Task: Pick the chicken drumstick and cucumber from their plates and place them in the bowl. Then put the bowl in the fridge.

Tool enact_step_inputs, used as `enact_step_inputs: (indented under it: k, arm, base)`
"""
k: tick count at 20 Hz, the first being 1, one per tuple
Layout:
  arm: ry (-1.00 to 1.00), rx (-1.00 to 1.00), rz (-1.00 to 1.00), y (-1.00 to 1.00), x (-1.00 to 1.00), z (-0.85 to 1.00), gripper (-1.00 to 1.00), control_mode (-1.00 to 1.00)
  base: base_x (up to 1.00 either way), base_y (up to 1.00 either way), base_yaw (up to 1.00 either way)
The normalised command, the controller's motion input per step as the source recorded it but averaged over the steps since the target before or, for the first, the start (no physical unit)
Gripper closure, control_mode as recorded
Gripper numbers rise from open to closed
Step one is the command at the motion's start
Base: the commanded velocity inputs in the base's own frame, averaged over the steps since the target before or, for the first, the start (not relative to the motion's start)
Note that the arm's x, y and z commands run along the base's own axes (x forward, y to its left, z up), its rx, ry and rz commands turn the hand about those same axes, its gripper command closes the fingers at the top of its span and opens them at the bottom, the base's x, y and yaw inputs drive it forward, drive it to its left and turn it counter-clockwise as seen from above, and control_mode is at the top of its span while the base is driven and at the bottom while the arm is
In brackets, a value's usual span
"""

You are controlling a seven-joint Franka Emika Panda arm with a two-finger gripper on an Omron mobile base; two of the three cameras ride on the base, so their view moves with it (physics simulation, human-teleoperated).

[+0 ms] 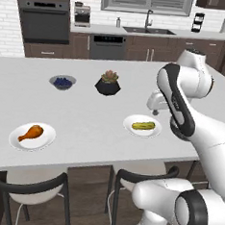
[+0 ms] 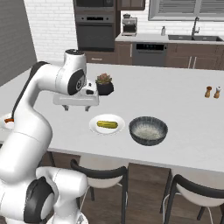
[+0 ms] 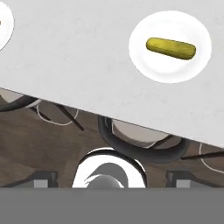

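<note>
Left base view: the chicken drumstick (image 1: 31, 133) is seen on a plate (image 1: 15, 142) near the bench (image 1: 85, 117) front edge, well apart from the cucumber (image 1: 143, 125) on its own plate. A berry bowl (image 1: 63, 82) and plant pot (image 1: 107, 87) are set behind. The bowl (image 2: 148, 130) is placed just beside the cucumber's plate. The gripper (image 2: 79, 106) is held above the bench, fingers (image 2: 65, 108) spread wide and empty, and is partly hidden by the arm in the left view.

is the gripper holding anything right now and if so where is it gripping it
Nothing is held. The gripper hangs open above the counter, while the cucumber lies on its plate and the chicken drumstick on its own.
</note>
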Motion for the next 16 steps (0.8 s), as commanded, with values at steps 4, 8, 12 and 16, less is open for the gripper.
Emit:
enact_step_inputs:
  k: [4, 8, 12, 16]
  arm:
    - [0.12, 0.00, 0.25, -0.31, 0.44, -0.19, -1.00, -1.00]
    - [0.00, -0.05, 0.24, -0.15, 0.61, -0.49, -1.00, -1.00]
    - [0.05, -0.11, 0.26, -0.09, 0.64, -0.62, -1.00, -1.00]
    - [0.12, -0.17, 0.28, -0.04, 0.48, -0.60, -1.00, -1.00]
  base:
    - [0.00, 0.00, 0.00]
    - [0.00, 0.00, 0.00]
    - [0.00, 0.00, 0.00]
    - [0.00, 0.00, 0.00]
